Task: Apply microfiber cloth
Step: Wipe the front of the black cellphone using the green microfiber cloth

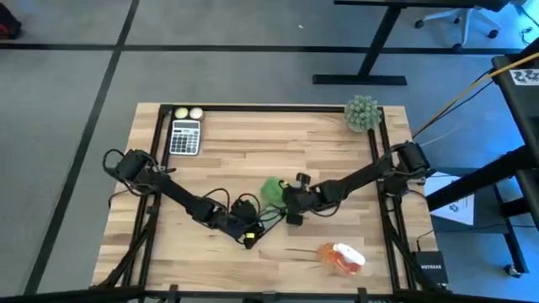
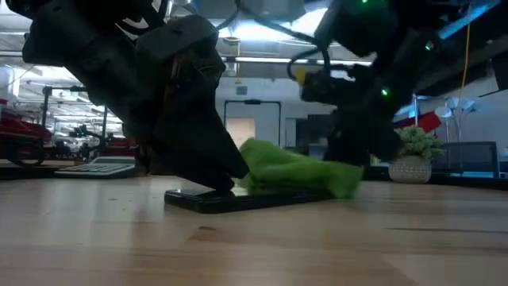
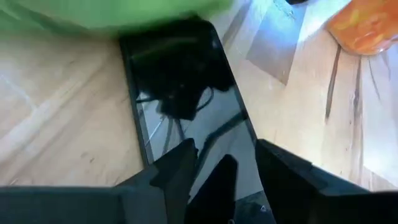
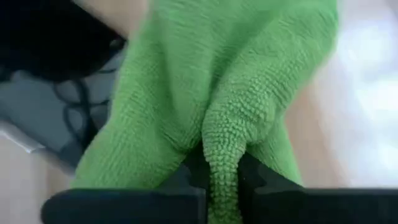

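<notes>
Microfiber cloth (image 1: 271,190) lies bunched near the middle of the wooden worktop (image 1: 337,151) in the high view, between the left gripper (image 1: 246,233) and the right gripper (image 1: 282,196). Low view: the cloth (image 2: 298,171) rests on a black phone (image 2: 238,200) lying flat, the left gripper pressing down on the phone's end. Left wrist view: fingers (image 3: 180,168) parted a little over the phone's glass (image 3: 180,93). Right wrist view: right gripper (image 4: 222,180) pinches a fold of cloth (image 4: 224,81).

Around the phone (image 1: 255,225) we've got both grippers crowding in, left gripper (image 1: 245,229) on one end, right gripper (image 1: 285,199) pinching the microfiber cloth (image 1: 271,190) over the other. Open wood toward the calculator (image 1: 185,137); orange bag (image 1: 341,258) blocks nearby.
</notes>
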`<action>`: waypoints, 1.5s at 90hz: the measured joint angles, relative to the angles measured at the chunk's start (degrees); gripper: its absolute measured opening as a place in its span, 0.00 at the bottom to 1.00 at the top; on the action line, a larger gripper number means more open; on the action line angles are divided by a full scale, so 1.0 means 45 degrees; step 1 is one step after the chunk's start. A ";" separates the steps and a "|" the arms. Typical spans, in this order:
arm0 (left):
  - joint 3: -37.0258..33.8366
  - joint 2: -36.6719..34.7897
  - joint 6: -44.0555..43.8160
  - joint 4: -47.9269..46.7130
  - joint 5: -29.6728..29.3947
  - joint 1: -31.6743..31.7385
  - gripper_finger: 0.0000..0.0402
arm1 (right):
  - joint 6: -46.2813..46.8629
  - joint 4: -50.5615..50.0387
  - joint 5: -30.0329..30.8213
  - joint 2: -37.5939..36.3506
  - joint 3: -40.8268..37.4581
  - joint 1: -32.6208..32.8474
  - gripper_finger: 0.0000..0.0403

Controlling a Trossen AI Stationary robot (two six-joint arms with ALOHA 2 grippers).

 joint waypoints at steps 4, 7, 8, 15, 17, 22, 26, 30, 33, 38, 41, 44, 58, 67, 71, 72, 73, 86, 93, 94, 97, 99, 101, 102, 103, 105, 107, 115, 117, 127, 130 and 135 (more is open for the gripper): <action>-0.0004 0.0000 -0.0009 0.0004 -0.0009 0.0000 0.39 | 0.0023 0.0310 -0.0190 -0.0427 0.0008 0.0026 0.01; -0.0004 0.0000 -0.0010 0.0001 -0.0014 0.0000 0.39 | 0.0046 0.0862 -0.0479 -0.0616 0.0035 0.0064 0.01; -0.0004 0.0000 -0.0011 0.0003 -0.0015 0.0000 0.39 | 0.0056 0.1096 -0.0593 -0.0653 0.0051 0.0092 0.01; -0.0009 0.0000 -0.0015 0.0038 -0.0018 0.0000 0.39 | 0.0315 0.2601 -0.1296 -0.0642 0.0058 0.0364 0.01; -0.0009 0.0000 -0.0014 0.0038 -0.0015 0.0000 0.39 | 0.0355 0.3001 -0.1478 -0.0560 0.0041 0.0458 0.01; -0.0009 0.0001 0.0036 0.0061 -0.0034 0.0000 0.39 | 0.0403 0.4120 -0.1810 -0.0262 0.0053 0.0669 0.01; -0.0014 0.0005 0.0078 0.0085 -0.0038 0.0004 0.39 | 0.0602 0.4566 -0.1819 0.0053 0.0068 0.0829 0.01; -0.0013 0.0005 0.0083 0.0086 -0.0039 0.0005 0.39 | 0.1031 0.4730 -0.1870 0.0441 0.0068 0.0918 0.01; -0.0014 0.0005 0.0097 0.0092 -0.0039 0.0005 0.39 | 0.1434 0.4765 -0.1930 0.0802 0.0064 0.0919 0.01; -0.0014 0.0005 0.0151 0.0144 -0.0053 0.0005 0.39 | 0.2036 0.4869 -0.2192 0.1435 0.0059 0.0885 0.01; -0.0014 0.0005 0.0151 0.0155 -0.0053 0.0005 0.39 | 0.2257 0.5022 -0.2474 0.1704 0.0058 0.0859 0.01; -0.0014 0.0005 0.0151 0.0155 -0.0053 0.0005 0.39 | 0.2307 0.5018 -0.2736 0.1908 0.0105 0.0845 0.01; -0.0010 0.0005 0.0151 0.0194 -0.0053 -0.0003 0.39 | 0.2269 0.3874 -0.2319 0.1848 0.0187 0.0709 0.01; 0.0001 0.0015 0.0155 0.0259 -0.0086 -0.0014 0.39 | 0.1639 0.2172 -0.1991 0.1200 0.0132 0.0390 0.01; -0.0004 0.0015 0.0151 0.0266 -0.0107 -0.0034 0.39 | 0.1371 0.1559 -0.1588 0.0932 0.0136 0.0241 0.01; -0.0004 0.0015 0.0151 0.0263 -0.0105 -0.0034 0.39 | 0.1308 0.1399 -0.1466 0.0868 0.0136 0.0207 0.01; -0.0004 0.0015 0.0151 0.0261 -0.0105 -0.0034 0.39 | 0.1246 0.1218 -0.1349 0.0796 0.0133 0.0170 0.01; -0.0009 0.0011 0.0139 0.0219 -0.0118 -0.0047 0.39 | 0.0662 -0.0978 -0.0368 0.0018 -0.0051 -0.0359 0.01; -0.0009 0.0010 0.0136 0.0206 -0.0111 -0.0058 0.39 | 0.0679 -0.0784 -0.0259 -0.0531 -0.0025 -0.0451 0.01; -0.0009 0.0010 0.0136 0.0207 -0.0108 -0.0055 0.39 | 0.0691 -0.0704 -0.0253 -0.0635 -0.0016 -0.0444 0.01; -0.0009 0.0010 0.0136 0.0213 -0.0102 -0.0053 0.39 | 0.0712 -0.0372 -0.0347 -0.0906 0.0001 -0.0392 0.01; -0.0009 0.0010 0.0140 0.0213 -0.0102 -0.0057 0.39 | 0.0739 -0.0046 -0.0408 -0.1028 0.0005 -0.0323 0.01; -0.0009 0.0010 0.0141 0.0213 -0.0107 -0.0058 0.39 | 0.0748 0.0369 -0.0515 -0.1113 0.0005 -0.0218 0.01; -0.0009 0.0010 0.0141 0.0217 -0.0111 -0.0058 0.39 | 0.0753 0.0609 -0.0598 -0.1153 0.0007 -0.0164 0.01; -0.0009 0.0010 0.0141 0.0220 -0.0110 -0.0056 0.39 | 0.0758 0.0855 -0.0683 -0.1189 0.0010 -0.0111 0.01; -0.0009 0.0010 0.0138 0.0222 -0.0104 -0.0057 0.39 | 0.0763 0.1399 -0.0807 -0.1207 0.0010 0.0004 0.01; -0.0009 0.0010 0.0136 0.0227 -0.0107 -0.0058 0.39 | 0.0765 0.1973 -0.0898 -0.1207 0.0010 0.0142 0.01; -0.0009 0.0010 0.0165 0.0246 -0.0133 -0.0053 0.39 | 0.0785 0.3993 -0.1162 -0.1018 0.0049 0.0627 0.01; -0.0009 0.0010 0.0177 0.0252 -0.0152 -0.0052 0.39 | 0.0822 0.4367 -0.1230 -0.0880 0.0080 0.0721 0.01; -0.0009 0.0010 0.0203 0.0251 -0.0174 -0.0050 0.39 | 0.1534 0.4370 -0.1381 0.0028 0.0033 0.0908 0.01; -0.0009 0.0010 0.0204 0.0256 -0.0180 -0.0053 0.39 | 0.1674 0.4373 -0.1499 0.0386 0.0029 0.0908 0.01; -0.0009 0.0010 0.0199 0.0247 -0.0184 -0.0049 0.39 | 0.1815 0.4285 -0.1907 0.0849 0.0029 0.0883 0.01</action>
